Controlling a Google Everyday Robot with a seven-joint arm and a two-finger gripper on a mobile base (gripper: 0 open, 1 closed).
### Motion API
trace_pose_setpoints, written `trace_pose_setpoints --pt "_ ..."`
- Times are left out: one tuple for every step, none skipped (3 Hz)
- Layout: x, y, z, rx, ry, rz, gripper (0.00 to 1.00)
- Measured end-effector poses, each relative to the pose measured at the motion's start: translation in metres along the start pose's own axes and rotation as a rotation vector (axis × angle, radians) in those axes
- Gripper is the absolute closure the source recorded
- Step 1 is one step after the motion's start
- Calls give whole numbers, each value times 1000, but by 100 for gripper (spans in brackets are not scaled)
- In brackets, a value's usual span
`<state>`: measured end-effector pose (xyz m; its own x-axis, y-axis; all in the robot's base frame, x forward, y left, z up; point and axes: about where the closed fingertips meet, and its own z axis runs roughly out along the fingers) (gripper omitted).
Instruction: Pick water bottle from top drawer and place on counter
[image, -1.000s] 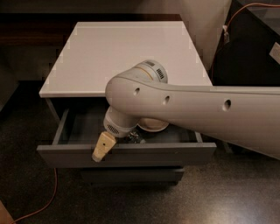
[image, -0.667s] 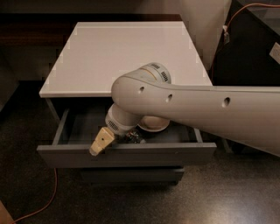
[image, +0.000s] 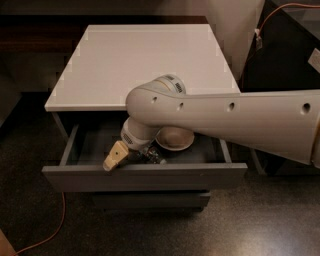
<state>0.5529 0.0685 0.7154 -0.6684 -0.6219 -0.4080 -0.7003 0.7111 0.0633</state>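
The top drawer (image: 145, 176) is pulled open under the white counter (image: 145, 60). My arm reaches from the right down into the drawer. My gripper (image: 116, 157) is inside the drawer at its front, left of the middle, its beige tip over the drawer front's top edge. A small dark patterned piece (image: 153, 158), which seems to be the water bottle's label band, shows right beside the gripper under the wrist. The rest of the bottle is hidden by my arm.
A round beige bowl (image: 174, 138) sits in the drawer, right of the gripper. A narrower lower drawer is below. A dark cabinet (image: 285, 55) stands at the right. An orange cable (image: 55, 225) lies on the floor at the left.
The gripper's beige tip has shifted slightly left and farther back into the drawer. The drawer and bowl have not moved.
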Motion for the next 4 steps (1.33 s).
trace_pose_setpoints --pt "-3 -16 19 15 33 6 0" --pt "-6 -33 28 18 27 31 0" --pt "-11 -50 42 19 6 72 0" --pt "-12 -57 51 27 -3 87 0"
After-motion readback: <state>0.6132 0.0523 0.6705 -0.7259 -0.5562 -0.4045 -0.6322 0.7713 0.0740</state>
